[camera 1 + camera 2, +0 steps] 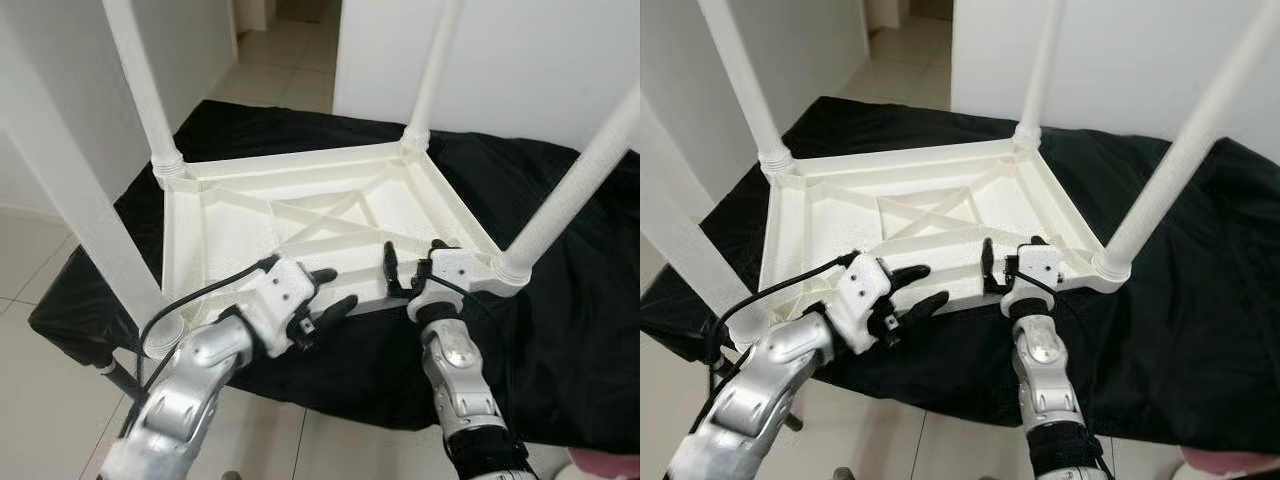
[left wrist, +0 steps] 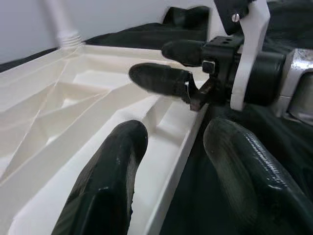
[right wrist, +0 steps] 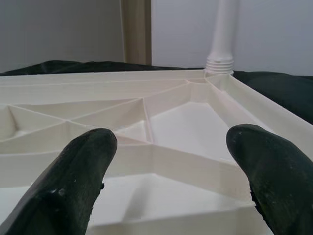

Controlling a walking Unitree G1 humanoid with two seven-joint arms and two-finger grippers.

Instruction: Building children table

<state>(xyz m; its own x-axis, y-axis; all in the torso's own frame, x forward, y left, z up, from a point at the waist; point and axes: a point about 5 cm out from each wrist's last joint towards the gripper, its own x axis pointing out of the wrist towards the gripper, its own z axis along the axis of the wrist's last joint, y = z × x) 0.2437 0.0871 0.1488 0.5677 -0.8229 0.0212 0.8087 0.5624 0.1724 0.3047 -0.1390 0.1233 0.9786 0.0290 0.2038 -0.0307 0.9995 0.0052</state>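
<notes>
Children's table: your white plastic table [image 1: 300, 215] lay upside down on a black cloth [image 1: 560, 290] over the worktop, ribbed underside up, four round legs rising.
Hidden: you saw the leg tops cut off by the frame; the cloth concealed the worktop.
Left tool [image 1: 325, 305]: fingers apart, straddling the table's near rim.
Right tool [image 1: 412, 268]: fingers apart, at the same rim beside the near right leg socket [image 1: 510, 268].
</notes>
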